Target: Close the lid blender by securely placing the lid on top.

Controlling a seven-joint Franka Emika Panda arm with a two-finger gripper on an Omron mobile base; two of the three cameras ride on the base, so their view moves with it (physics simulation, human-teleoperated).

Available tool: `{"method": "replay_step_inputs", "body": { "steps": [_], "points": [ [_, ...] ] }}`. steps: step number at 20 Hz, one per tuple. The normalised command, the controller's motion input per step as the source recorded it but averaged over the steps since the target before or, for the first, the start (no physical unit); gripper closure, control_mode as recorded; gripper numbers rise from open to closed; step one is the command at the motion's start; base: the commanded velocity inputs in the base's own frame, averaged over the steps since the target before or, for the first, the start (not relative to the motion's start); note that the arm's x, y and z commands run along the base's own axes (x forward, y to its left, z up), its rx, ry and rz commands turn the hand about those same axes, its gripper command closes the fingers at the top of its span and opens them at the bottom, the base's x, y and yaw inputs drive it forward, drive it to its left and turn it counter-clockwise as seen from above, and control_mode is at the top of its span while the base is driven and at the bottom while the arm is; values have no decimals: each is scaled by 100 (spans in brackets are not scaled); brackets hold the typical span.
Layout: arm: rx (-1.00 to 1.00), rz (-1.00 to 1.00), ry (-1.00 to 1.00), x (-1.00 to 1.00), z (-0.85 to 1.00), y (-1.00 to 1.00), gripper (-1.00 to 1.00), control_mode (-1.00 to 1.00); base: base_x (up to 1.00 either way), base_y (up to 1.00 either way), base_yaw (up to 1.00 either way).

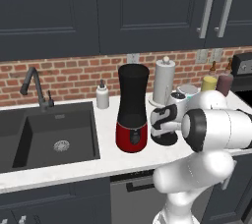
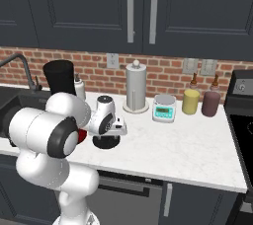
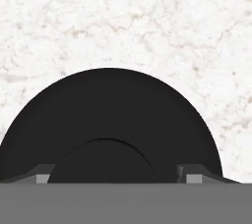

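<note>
My gripper (image 3: 115, 175) sits low over the lid (image 3: 110, 120), which lies flat on the white marbled surface (image 3: 147, 21). In the hand view my two fingertips (image 3: 189, 175) stand apart on either side of the lid's raised centre knob, with a gap left between only the right tip and the knob, so the jaws are spread wider than the knob and grip nothing that I can see. In the left base view the lid (image 1: 165, 139) lies just to the right of the blender (image 1: 132, 108), close to it but not touching, and my hand hangs right above the disc. The blender stands upright on the surface, its black jar open at the top over the red base (the dark button panel faces the front edge). To its left is the black sink (image 1: 51, 134); behind it stand a small white soap bottle (image 1: 102, 95) and a paper-towel roll (image 1: 164, 81) against the brick wall.
</note>
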Motion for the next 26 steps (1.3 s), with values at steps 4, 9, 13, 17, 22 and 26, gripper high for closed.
{"method": "replay_step_inputs", "body": {
  "steps": [4, 9, 13, 17, 22, 26],
  "points": [
    [0, 0, 0, 0, 0, 0, 100, -100, 0, 0, 0],
    [0, 0, 0, -4, -1, 0, 100, -100, 0, 0, 0],
    [0, 0, 0, -6, 4, 0, 100, -100, 0, 0, 0],
    [0, 0, -1, -19, 29, 0, 100, -100, 0, 0, 0],
    [2, 0, -8, -29, 59, 0, 100, -100, 0, 0, 0],
    [1, 0, -9, -29, 70, 0, 100, -100, 0, 0, 0]
  ]
}}
